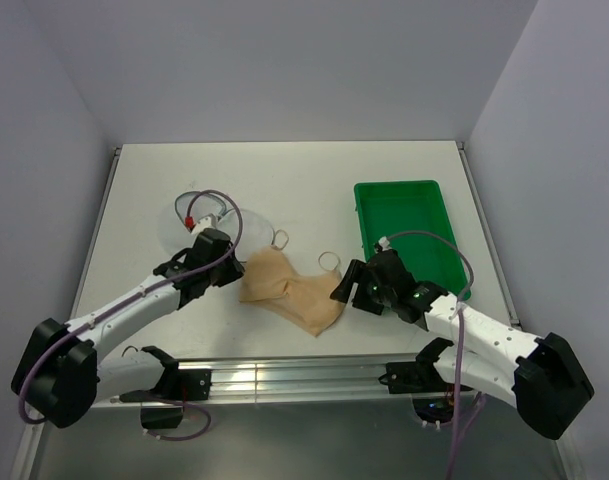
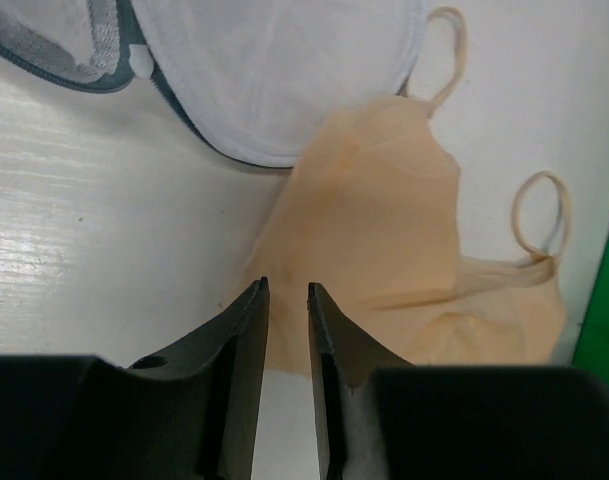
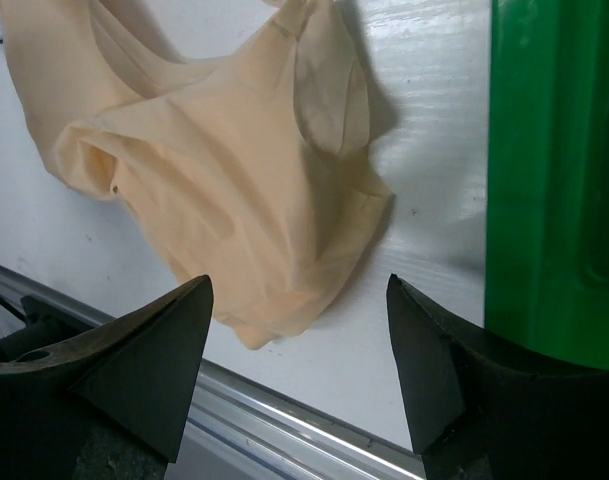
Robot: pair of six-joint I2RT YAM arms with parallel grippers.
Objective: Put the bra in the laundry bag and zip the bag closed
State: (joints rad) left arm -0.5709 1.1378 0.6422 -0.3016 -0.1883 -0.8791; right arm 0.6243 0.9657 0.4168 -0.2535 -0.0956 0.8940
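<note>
Along the near edge of the table (image 1: 284, 170) runs a metal rail (image 1: 284, 375), and both arms reach forward over it toward the middle. Just past the rail, my right gripper (image 3: 296, 290) stands wide open with nothing in it, and the lower corner of the bra (image 1: 289, 290) lies on the table ahead of its gap. The bra is spread flat and slightly rumpled between the two grippers, outside the laundry bag (image 2: 284, 70). My left gripper (image 2: 286, 290) sits at the bra's left edge with its jaws drawn almost together, leaving only a narrow slit. Peach cloth shows through that slit, but I cannot tell whether it is caught between the jaws or only lies beneath them. Farther on, two thin strap loops (image 2: 539, 215) curl off the bra's far side onto the bare table. Beyond the left gripper the white mesh laundry bag rests on the table, its dark-rimmed edge touching the bra's upper left part. To the right of the bra, apart from it, the green tray (image 1: 409, 230) stretches toward the back.
</note>
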